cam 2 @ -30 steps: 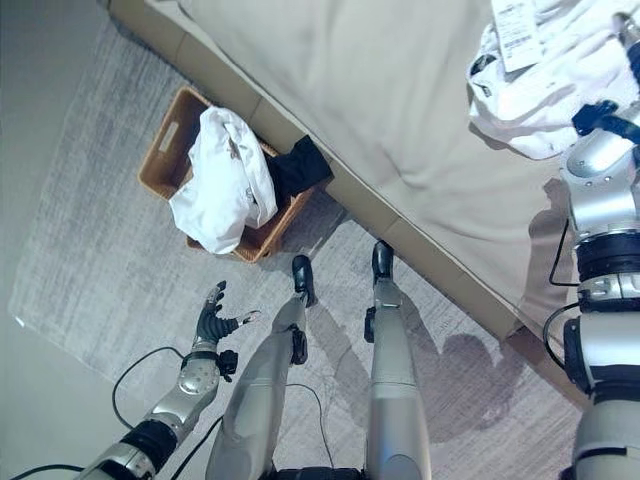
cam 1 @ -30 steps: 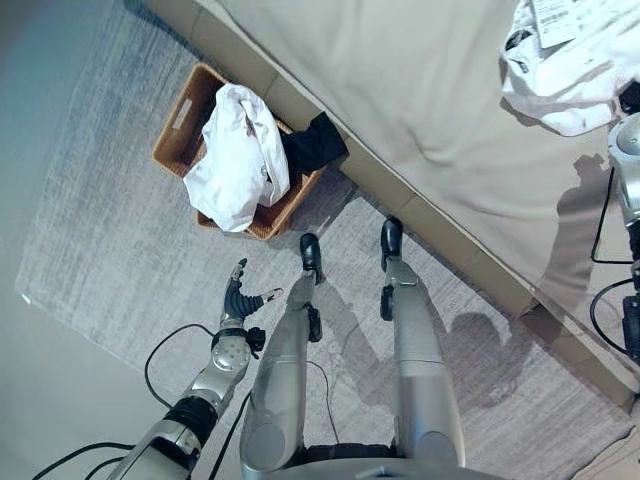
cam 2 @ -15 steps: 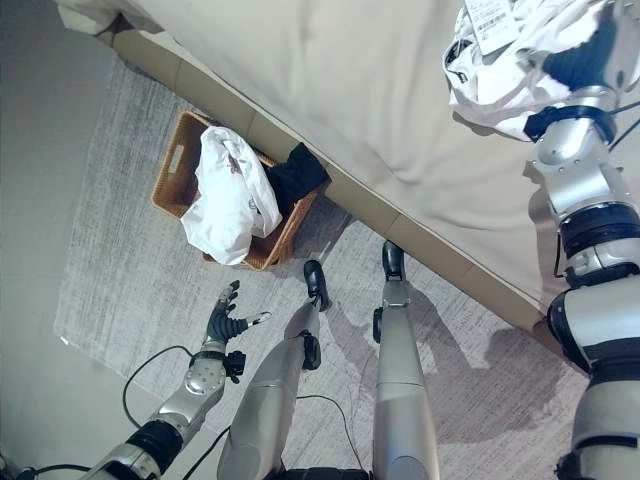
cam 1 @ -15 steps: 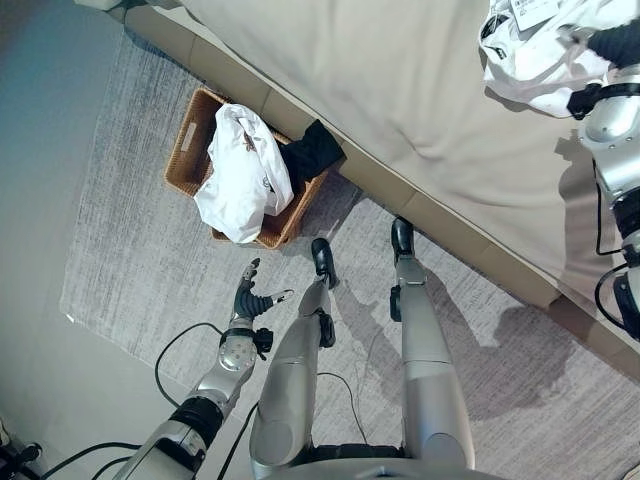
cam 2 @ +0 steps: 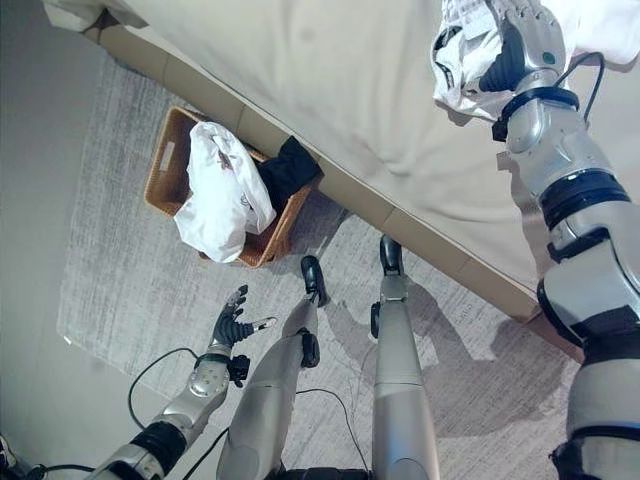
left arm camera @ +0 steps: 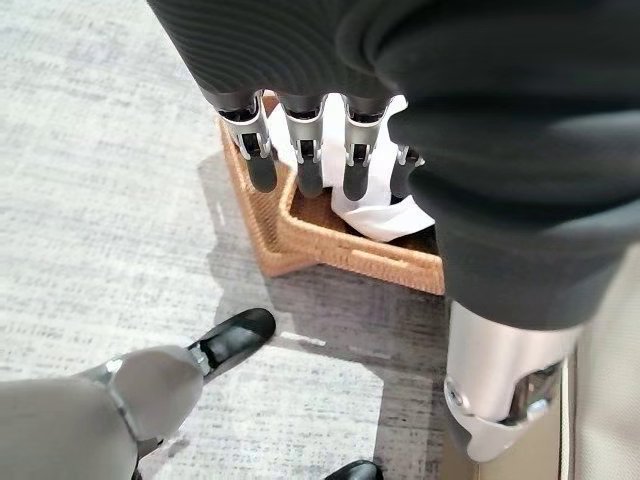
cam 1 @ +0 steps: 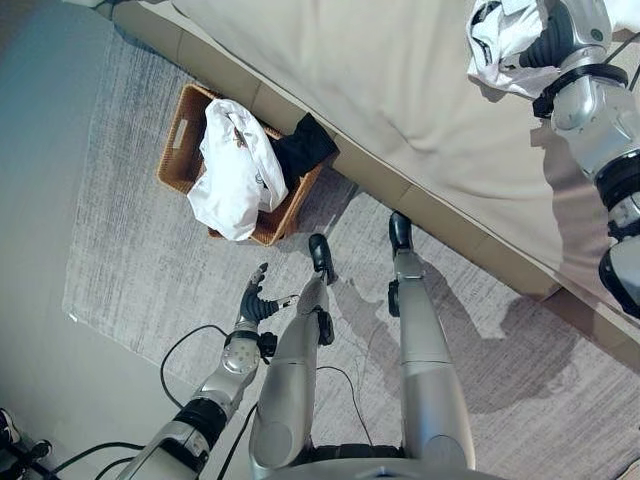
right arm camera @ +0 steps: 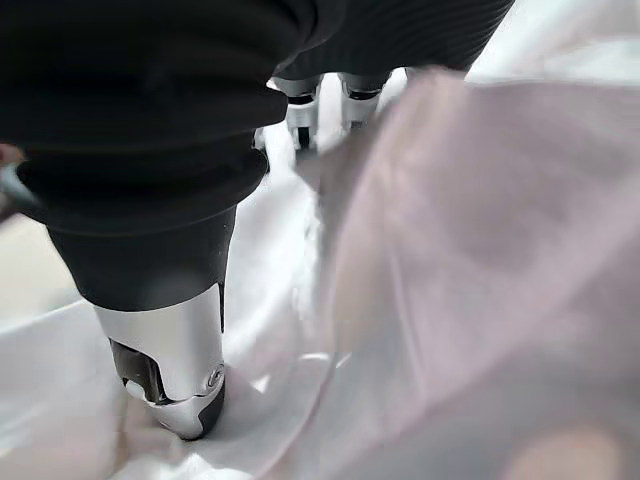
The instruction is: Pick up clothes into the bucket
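Right hand (cam 2: pixel 520 45) is down on the white garment (cam 1: pixel 497 40) on the bed (cam 1: pixel 400 90); its fingers are buried in the cloth, so can't tell if it has a grip. Left hand (cam 1: pixel 255 300) hangs spread, idle, over the rug (cam 1: pixel 130 240). Basket (cam 1: pixel 185 140) sits on the rug against the bed, already holding white and black clothes. Advice: bunch plenty of fabric, lift clear so no tail drags, then carry across.

Beige bed (cam 1: pixel 400 90) w/ grey rug (cam 1: pixel 140 240) beside, plain grey floor (cam 1: pixel 40 150).
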Available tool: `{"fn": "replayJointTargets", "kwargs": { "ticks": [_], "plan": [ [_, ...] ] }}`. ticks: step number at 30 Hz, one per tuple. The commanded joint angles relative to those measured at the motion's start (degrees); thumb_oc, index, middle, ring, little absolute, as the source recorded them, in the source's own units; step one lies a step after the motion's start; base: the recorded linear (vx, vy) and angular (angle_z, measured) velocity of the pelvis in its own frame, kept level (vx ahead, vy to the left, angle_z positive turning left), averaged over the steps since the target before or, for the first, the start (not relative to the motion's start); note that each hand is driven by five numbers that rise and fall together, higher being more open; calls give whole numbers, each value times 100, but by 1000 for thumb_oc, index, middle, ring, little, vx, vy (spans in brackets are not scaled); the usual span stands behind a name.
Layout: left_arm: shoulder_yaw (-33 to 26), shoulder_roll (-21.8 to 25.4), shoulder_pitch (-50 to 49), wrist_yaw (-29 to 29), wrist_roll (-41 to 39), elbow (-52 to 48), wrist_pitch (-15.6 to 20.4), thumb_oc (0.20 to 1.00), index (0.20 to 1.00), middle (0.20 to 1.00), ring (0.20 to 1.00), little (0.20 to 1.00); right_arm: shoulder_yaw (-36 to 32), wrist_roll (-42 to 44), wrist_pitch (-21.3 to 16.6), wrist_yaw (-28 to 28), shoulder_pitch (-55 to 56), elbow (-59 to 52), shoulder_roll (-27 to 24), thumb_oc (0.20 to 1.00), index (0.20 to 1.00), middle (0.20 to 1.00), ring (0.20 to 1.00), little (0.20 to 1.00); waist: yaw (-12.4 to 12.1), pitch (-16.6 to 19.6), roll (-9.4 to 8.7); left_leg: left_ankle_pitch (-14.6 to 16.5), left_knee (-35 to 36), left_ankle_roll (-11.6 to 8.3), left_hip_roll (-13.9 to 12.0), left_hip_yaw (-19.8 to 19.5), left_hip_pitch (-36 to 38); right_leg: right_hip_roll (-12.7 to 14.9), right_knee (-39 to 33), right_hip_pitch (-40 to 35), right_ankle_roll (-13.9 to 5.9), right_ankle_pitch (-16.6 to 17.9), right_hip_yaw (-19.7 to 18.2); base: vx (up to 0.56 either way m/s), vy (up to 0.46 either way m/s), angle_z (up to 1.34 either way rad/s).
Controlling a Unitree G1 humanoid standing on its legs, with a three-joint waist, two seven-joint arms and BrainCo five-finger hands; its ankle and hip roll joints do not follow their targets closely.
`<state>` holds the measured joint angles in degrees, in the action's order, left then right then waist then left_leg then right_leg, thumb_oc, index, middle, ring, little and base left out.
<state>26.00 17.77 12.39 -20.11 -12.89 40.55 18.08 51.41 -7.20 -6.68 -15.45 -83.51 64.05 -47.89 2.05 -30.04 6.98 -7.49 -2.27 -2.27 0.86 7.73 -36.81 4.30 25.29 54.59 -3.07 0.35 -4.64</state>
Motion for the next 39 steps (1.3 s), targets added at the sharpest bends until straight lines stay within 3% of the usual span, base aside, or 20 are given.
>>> {"fn": "replayJointTargets", "kwargs": {
  "ticks": [1,2,3,4,9,14,18,24,30,34,39],
  "plan": [
    [71,-32,-41,195,-220,73,-10,1000,1000,1000,1000,1000,457,279,110,581,-340,495,-164,1000,1000,1000,1000,1000,47,25,129,102,-220,-251,-105,-561,86,161,-265,-362,-259,9,401,7,-19,7],
    [71,-32,-40,196,-220,74,-10,1000,1000,1000,1000,1000,456,279,110,581,-340,495,-164,1000,1000,1000,1000,1000,47,25,129,102,-220,-252,-105,-561,86,161,-265,-363,-259,9,401,10,-17,10],
    [61,-30,-16,204,-229,96,-14,1000,1000,1000,1000,1000,430,308,104,599,-324,517,-164,416,416,416,416,416,41,25,132,91,-208,-252,-103,-570,75,161,-267,-348,-255,15,412,8,-13,9],
    [69,-39,-4,203,-211,115,-16,1000,1000,1000,1000,1000,368,318,97,561,-276,524,-158,200,200,200,200,200,37,25,134,81,-203,-251,-103,-585,61,159,-267,-331,-251,16,416,12,-16,9],
    [13,-46,65,105,-214,132,-7,1000,1000,1000,1000,1000,-1,567,49,100,-237,165,-187,200,200,200,200,200,70,25,84,86,-197,-244,-93,-588,0,127,-293,-270,-249,44,404,5,-4,3],
    [-49,-45,24,-79,-143,67,29,1000,1000,1000,1000,1000,-635,885,-156,-797,-261,-956,-466,200,200,200,200,200,148,25,29,148,-230,-235,-82,-566,2,122,-305,-259,-268,52,365,2,13,-1],
    [-85,18,-53,-119,-62,63,17,1000,1000,1000,1000,1000,-970,773,-33,-1286,-509,-1595,-701,200,200,200,200,200,235,25,-54,260,-379,-226,-52,-573,83,127,-226,-385,-256,0,337,0,0,0],
    [-151,50,-96,-104,32,210,-80,1000,1000,1000,1000,1000,-1482,606,-3,-1803,-476,-2669,-917,200,200,200,200,200,356,25,-262,513,-683,-189,-15,-600,502,149,-181,-972,-239,-56,311,-23,10,1],
    [-260,279,-98,-85,374,-32,-95,1000,1000,1000,1000,1000,-2279,354,-174,-2300,-40,-3816,-865,200,200,200,200,200,386,25,-455,642,-739,-162,-5,-658,1285,156,-544,-2034,-272,65,373,-14,4,3],
    [-565,576,-199,1,364,-1167,-11,1000,1000,1000,1000,1000,-2770,272,-337,-2009,685,-4856,-737,200,200,200,200,200,379,26,-575,781,-712,-124,-13,-688,1890,149,-814,-2771,-305,112,452,-5,-1,1],
    [-1019,1186,-277,421,95,-3134,104,1000,1000,1000,1000,1000,-3313,736,-518,-1158,2147,-5691,-461,200,200,200,200,200,367,465,-710,801,-526,-94,-3,-697,2337,189,-1320,-3405,-349,244,580,32,15,4]
  ]
}}
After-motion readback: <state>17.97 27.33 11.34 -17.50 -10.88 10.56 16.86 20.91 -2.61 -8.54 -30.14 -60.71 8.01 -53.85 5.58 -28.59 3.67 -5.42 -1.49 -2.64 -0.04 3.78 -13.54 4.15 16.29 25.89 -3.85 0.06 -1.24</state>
